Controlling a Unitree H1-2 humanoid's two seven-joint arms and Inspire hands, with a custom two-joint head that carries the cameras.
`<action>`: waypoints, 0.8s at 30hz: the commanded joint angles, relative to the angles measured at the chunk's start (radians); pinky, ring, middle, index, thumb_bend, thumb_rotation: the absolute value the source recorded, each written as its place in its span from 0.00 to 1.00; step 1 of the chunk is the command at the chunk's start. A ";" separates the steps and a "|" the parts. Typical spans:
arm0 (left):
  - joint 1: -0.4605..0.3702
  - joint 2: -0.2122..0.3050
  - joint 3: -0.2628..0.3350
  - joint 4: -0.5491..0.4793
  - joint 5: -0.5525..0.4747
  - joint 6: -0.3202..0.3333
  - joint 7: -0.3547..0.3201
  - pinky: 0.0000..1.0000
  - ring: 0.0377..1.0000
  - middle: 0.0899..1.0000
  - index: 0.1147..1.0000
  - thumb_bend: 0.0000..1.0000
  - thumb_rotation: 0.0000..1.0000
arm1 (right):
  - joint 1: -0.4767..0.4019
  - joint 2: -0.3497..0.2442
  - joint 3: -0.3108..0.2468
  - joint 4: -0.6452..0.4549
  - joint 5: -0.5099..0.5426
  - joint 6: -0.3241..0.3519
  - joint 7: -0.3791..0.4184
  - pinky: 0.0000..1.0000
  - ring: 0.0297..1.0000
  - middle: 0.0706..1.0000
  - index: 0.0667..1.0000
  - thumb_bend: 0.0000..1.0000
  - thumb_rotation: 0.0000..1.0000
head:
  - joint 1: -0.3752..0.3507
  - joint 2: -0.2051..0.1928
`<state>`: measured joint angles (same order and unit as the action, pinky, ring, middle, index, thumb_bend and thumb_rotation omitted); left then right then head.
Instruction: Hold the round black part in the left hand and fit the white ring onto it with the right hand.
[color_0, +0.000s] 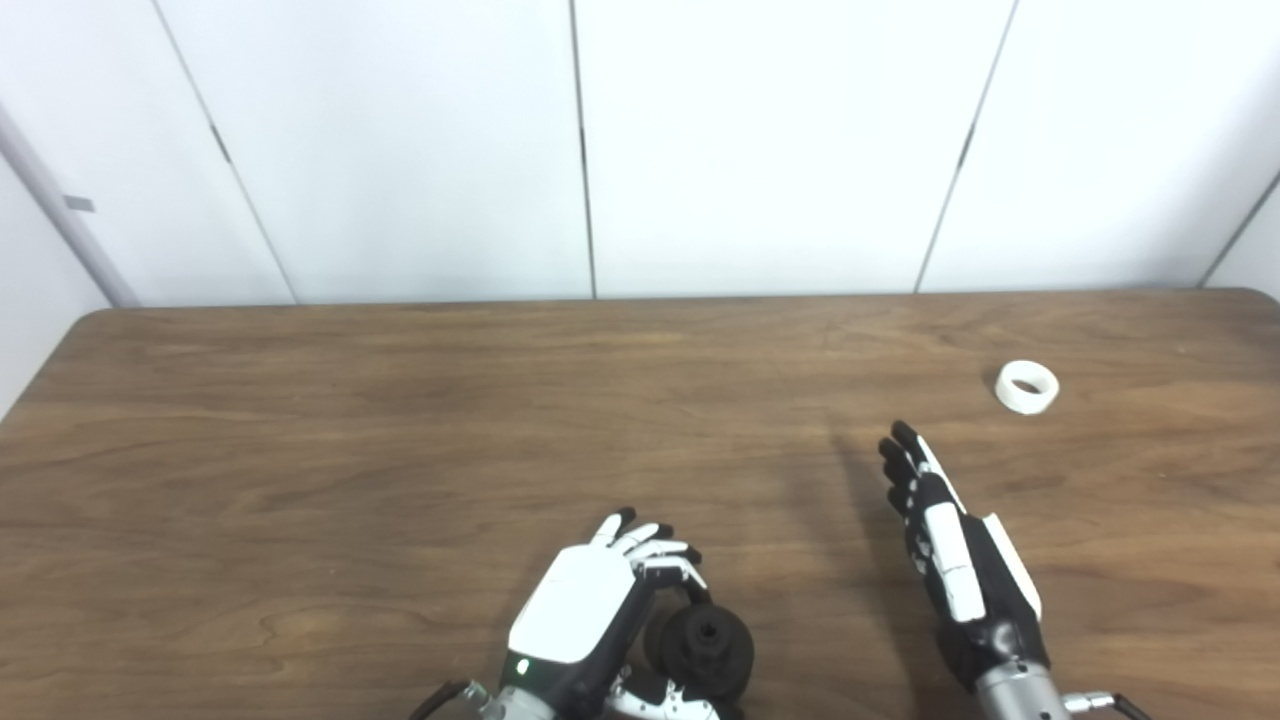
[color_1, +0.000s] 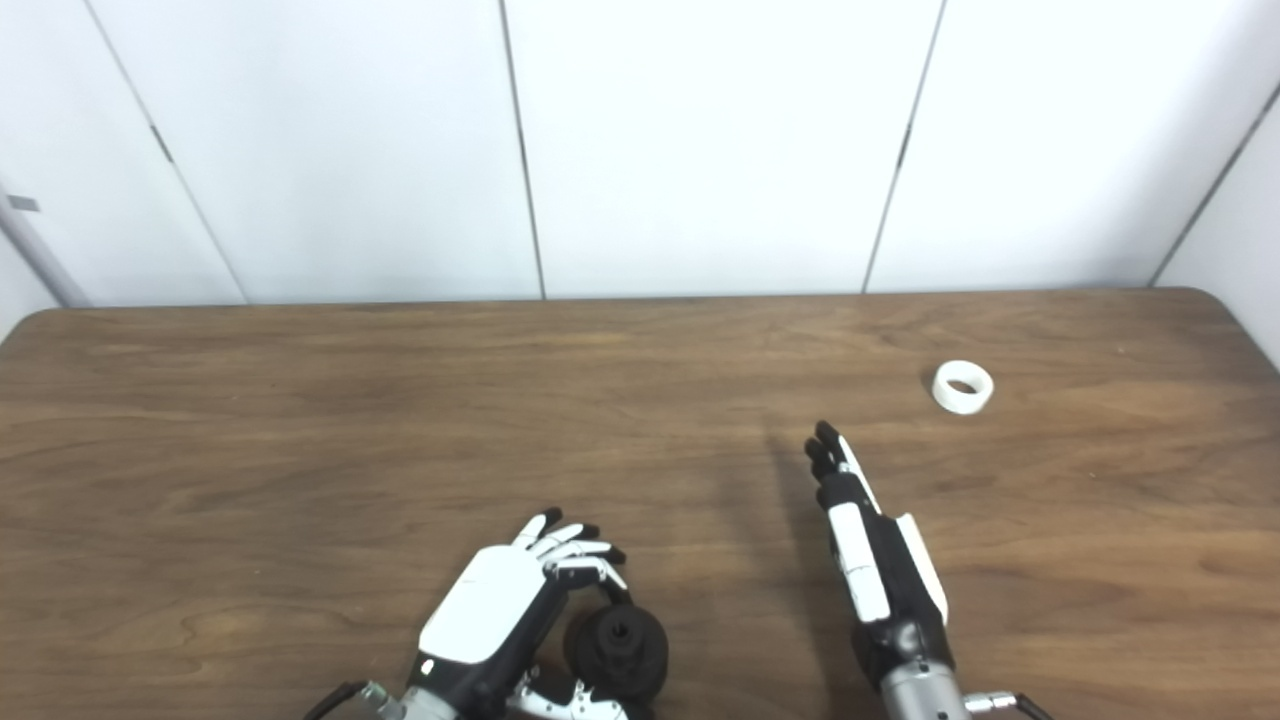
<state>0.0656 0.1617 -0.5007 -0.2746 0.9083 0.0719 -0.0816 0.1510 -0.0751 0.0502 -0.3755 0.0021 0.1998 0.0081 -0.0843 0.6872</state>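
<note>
Your left robot hand (color_0: 590, 610) seems curled around the round black part (color_0: 705, 648); your right robot hand (color_0: 950, 545), fingers straight and empty, sits well short of the white ring (color_0: 1027, 387) on the tabletop (color_0: 400, 450).

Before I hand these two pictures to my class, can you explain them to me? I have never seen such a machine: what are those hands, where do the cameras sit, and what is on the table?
Both pictures come from two cameras side by side on a humanoid robot's head, looking down at a wooden table, so they show one scene from slightly different spots. The two arms enter from the bottom edge. The left hand has its fingers curled around a round black part. The right hand is open and holds nothing, fingers stretched toward a white ring lying on the table beyond it, untouched.
</note>
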 joint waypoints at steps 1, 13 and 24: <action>0.011 -0.002 0.001 0.011 0.009 -0.020 0.017 1.00 0.90 0.78 0.42 0.52 0.05 | 0.019 0.028 0.000 -0.044 0.000 -0.008 -0.006 1.00 0.99 0.96 0.96 0.59 1.00 | -0.015 0.009; 0.028 0.005 0.023 0.029 0.009 -0.054 0.039 1.00 0.88 0.77 0.42 0.52 0.05 | -0.020 -0.017 -0.049 -0.119 -0.123 0.091 -0.055 0.98 0.96 0.93 0.88 0.56 0.77 | -0.079 0.032; 0.045 0.031 0.061 0.027 -0.005 -0.089 0.043 1.00 0.88 0.77 0.42 0.52 0.05 | -0.171 -0.161 -0.048 -0.091 -0.448 0.243 -0.042 0.92 0.91 0.89 0.72 0.79 0.36 | -0.176 0.027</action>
<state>0.1000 0.1763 -0.4486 -0.2501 0.8989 -0.0129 -0.0401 0.0241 -0.2148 0.0026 -0.4647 -0.4042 0.4433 -0.0316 -0.2607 0.7133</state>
